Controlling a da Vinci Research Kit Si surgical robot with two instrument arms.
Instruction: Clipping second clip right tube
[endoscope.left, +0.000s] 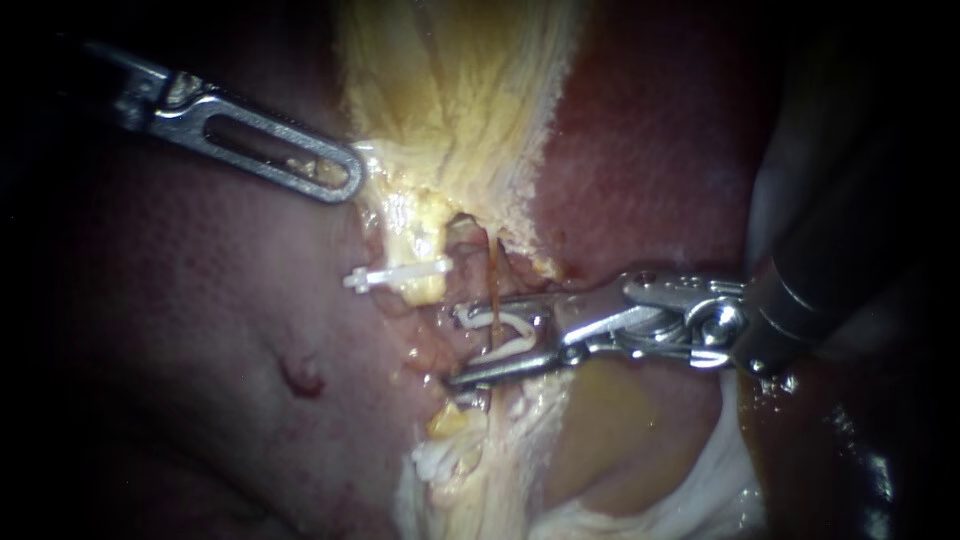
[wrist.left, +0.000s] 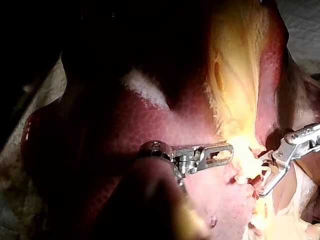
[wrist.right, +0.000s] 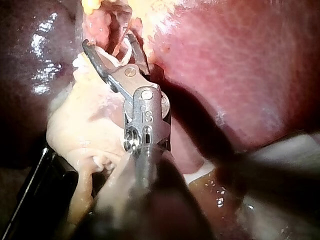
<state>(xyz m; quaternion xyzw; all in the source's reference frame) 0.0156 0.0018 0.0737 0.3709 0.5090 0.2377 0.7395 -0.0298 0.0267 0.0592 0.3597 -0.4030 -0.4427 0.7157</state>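
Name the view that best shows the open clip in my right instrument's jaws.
Endoscope view: the open clip shows both white legs straddling the thin tube. Right wrist view gives only white slivers between the jaws; left wrist view, a faint pale glimpse.

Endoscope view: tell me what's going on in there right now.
The right instrument carries an open white clip in its pincer, set astride the thin brownish right tube. The clip is not yet closed. The left instrument has its tip against the yellowish tissue above. A closed white clip sits on the pale strand beside that tube, and the liver lies behind.
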